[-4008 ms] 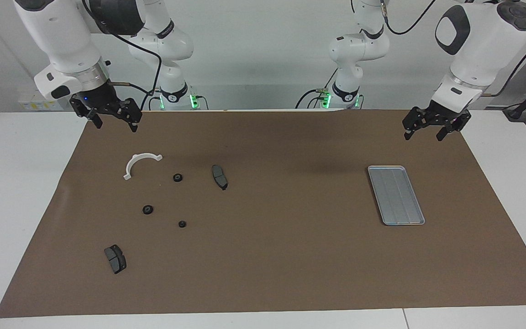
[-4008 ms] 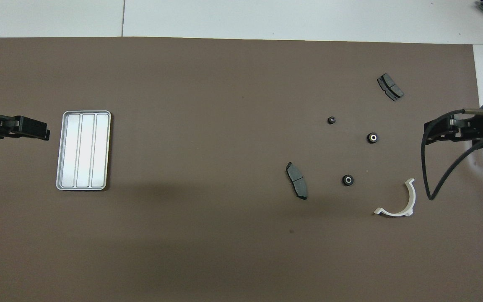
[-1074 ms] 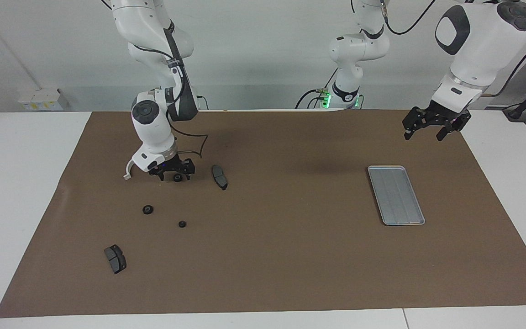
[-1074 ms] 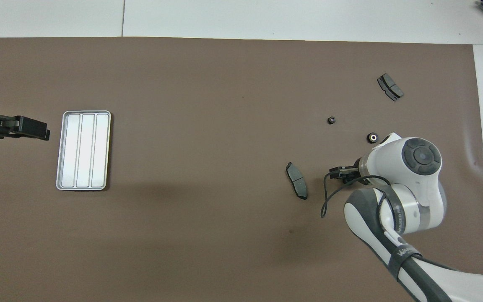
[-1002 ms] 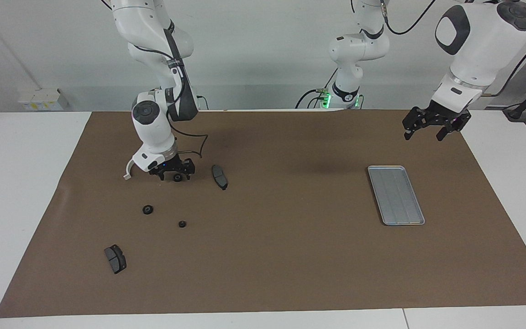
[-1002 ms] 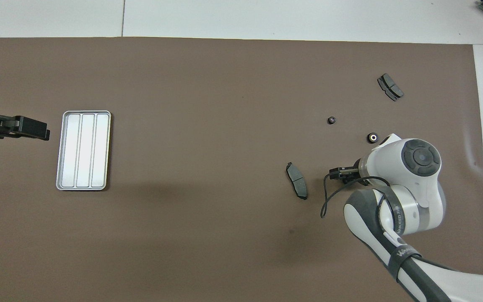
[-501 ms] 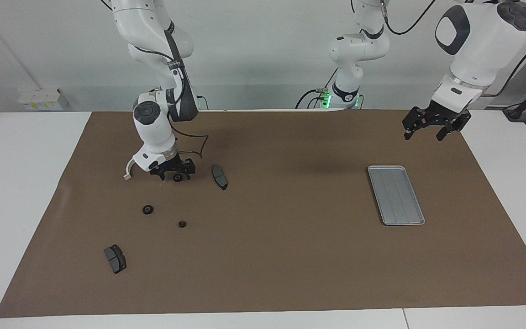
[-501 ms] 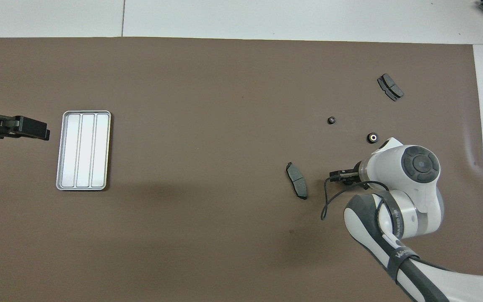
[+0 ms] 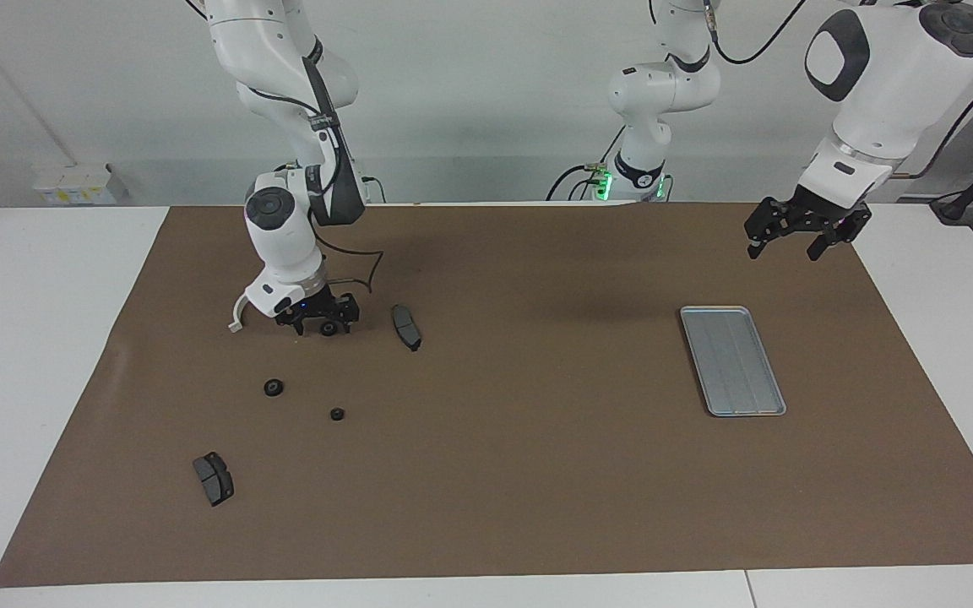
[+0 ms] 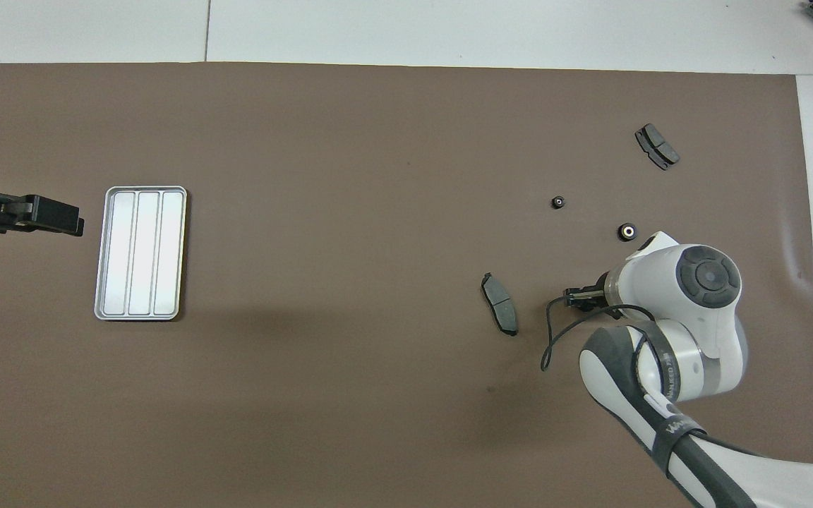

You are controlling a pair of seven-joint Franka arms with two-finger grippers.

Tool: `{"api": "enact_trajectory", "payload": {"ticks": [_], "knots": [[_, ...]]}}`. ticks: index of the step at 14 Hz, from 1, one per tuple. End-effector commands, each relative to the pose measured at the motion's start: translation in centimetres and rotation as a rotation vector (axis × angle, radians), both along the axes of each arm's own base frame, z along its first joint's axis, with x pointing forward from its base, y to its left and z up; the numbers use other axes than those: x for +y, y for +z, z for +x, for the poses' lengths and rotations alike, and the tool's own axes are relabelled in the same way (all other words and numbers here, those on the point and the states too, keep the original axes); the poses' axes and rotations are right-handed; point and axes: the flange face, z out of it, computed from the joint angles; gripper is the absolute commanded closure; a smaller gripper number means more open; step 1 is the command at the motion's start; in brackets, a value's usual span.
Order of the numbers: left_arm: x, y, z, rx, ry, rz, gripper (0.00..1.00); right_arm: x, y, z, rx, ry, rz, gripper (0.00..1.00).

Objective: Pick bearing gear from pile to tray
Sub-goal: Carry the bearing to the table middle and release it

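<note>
The pile lies scattered on the brown mat at the right arm's end of the table. My right gripper (image 9: 326,325) is down at the mat, its fingers still closing around a small black round bearing gear (image 9: 328,328) that still sits on the mat. In the overhead view the wrist hides that gear, and only one finger (image 10: 579,294) shows. Two more bearing gears (image 9: 273,388) (image 9: 336,414) lie farther from the robots. The silver tray (image 9: 732,360) (image 10: 141,252) holds nothing. My left gripper (image 9: 795,245) waits open in the air over bare mat near the tray.
A dark grey brake pad (image 9: 406,327) lies close beside the right gripper, and another brake pad (image 9: 214,478) lies farther from the robots. The white half-ring bracket (image 9: 237,317) is partly hidden by the right wrist. A black cable (image 10: 551,339) loops off that wrist.
Four seconds ago the right arm hung high; it has come down onto the gear. In the last half second its fingers have drawn inward around it. The left arm has not moved.
</note>
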Motion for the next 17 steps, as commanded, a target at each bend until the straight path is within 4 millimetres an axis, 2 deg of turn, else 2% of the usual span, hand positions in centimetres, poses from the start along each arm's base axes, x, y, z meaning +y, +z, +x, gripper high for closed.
{"api": "enact_trajectory", "payload": {"ticks": [1,2,3,4,7,9,12,15,17], "knots": [[0.3,0.6,-0.4,-0.016,0.011,0.005,0.00,-0.3,0.2,-0.4,-0.010,0.022,0.011,0.79],[0.3,0.6,-0.4,-0.016,0.011,0.004,0.00,-0.2,0.2,-0.4,-0.012,0.022,0.012,0.93],[0.3,0.6,-0.4,-0.016,0.009,0.005,0.00,0.0,0.2,-0.2,-0.013,0.021,0.012,1.00],[0.3,0.6,-0.4,-0.016,0.009,0.005,0.00,0.0,0.5,0.0,-0.019,0.012,0.013,1.00],[0.3,0.6,-0.4,-0.016,0.011,0.005,0.00,0.9,4.1,2.7,-0.059,-0.032,0.021,1.00],[0.3,0.6,-0.4,-0.016,0.009,0.005,0.00,4.2,6.5,4.1,-0.078,-0.072,0.031,1.00],[0.3,0.6,-0.4,-0.016,0.009,0.005,0.00,9.9,8.2,4.9,-0.110,-0.098,0.051,1.00],[0.3,0.6,-0.4,-0.016,0.009,0.005,0.00,17.5,9.4,5.4,-0.107,-0.147,0.069,1.00],[0.3,0.6,-0.4,-0.016,0.011,0.005,0.00,20.9,9.6,6.8,-0.108,-0.173,0.066,1.00]]}}
